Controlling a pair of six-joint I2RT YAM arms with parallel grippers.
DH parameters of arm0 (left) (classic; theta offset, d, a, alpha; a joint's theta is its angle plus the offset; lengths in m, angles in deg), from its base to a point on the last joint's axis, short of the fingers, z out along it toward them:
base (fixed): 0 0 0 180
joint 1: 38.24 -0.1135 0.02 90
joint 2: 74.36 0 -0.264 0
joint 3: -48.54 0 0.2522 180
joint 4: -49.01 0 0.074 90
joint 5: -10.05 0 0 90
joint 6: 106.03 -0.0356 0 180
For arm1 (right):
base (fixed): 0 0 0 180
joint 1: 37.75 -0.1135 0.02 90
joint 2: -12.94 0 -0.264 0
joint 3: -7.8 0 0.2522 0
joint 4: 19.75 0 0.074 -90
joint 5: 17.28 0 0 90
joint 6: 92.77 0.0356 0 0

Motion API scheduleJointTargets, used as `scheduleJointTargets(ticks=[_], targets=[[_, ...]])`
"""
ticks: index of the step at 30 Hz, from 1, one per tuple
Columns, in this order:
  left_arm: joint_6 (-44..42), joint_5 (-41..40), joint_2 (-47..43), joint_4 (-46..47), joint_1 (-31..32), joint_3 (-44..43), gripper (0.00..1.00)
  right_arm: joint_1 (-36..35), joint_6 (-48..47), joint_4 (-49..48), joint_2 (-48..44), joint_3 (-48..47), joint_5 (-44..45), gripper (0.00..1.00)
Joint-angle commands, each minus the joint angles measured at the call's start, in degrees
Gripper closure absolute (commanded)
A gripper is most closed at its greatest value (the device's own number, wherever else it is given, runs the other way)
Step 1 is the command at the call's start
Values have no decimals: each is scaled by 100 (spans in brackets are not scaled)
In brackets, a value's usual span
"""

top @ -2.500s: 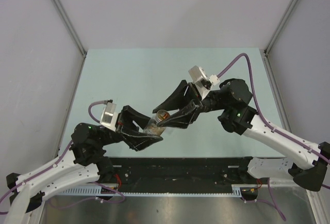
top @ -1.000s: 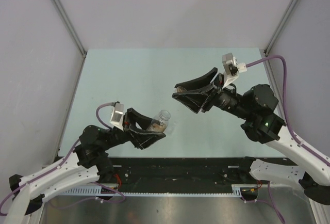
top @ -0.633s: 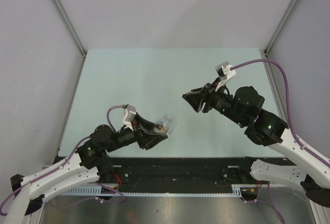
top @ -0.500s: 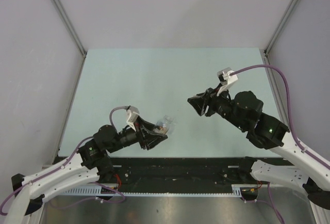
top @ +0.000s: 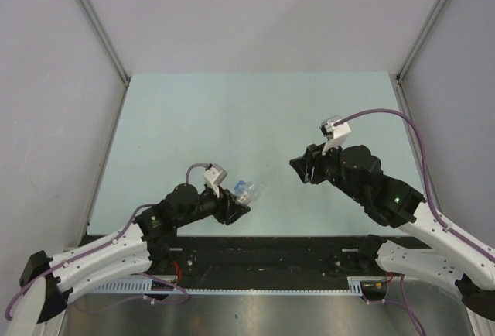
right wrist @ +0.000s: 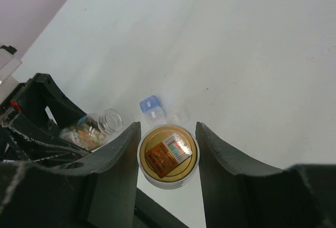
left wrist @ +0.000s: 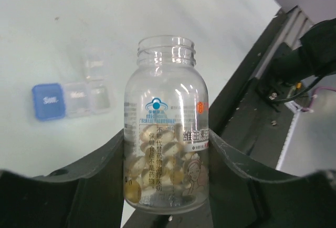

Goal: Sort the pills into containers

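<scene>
My left gripper is shut on an open clear bottle, upright between the fingers in the left wrist view. Several pale tan pills fill its lower half. In the top view the left gripper holds the bottle low over the table's near edge. My right gripper is shut on the bottle's gold lid and sits right of the bottle in the top view. A clear pill-box strip with a blue end lid lies on the table beside the bottle; it also shows in the right wrist view.
The pale green table is walled by grey panels at the back and sides. A black rail runs along the near edge under both arms. The bottle's open mouth shows in the right wrist view.
The right gripper has pulled away from the bottle to the right with the lid and dropped lower. The left gripper has carried the bottle well down towards the pill box.
</scene>
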Motion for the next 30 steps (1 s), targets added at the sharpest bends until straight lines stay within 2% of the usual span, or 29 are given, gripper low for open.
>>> scheduleJointTargets(ticks=[1,4,10,19,30], targets=[[-264,364,-4,64,-420,68,100,236,-88,-91,-47,147,-208,100],[-335,268,66,-15,-622,60,100,351,-88,-109,-56,236,-393,100],[-695,-109,831,-139,-614,-143,100,615,-132,-65,-126,341,-718,100],[-941,-593,884,-139,-588,-108,100,835,-132,-30,-179,438,-1035,100],[-1275,-1138,1569,-481,-60,-590,99,949,-132,-91,-135,473,-1211,100]])
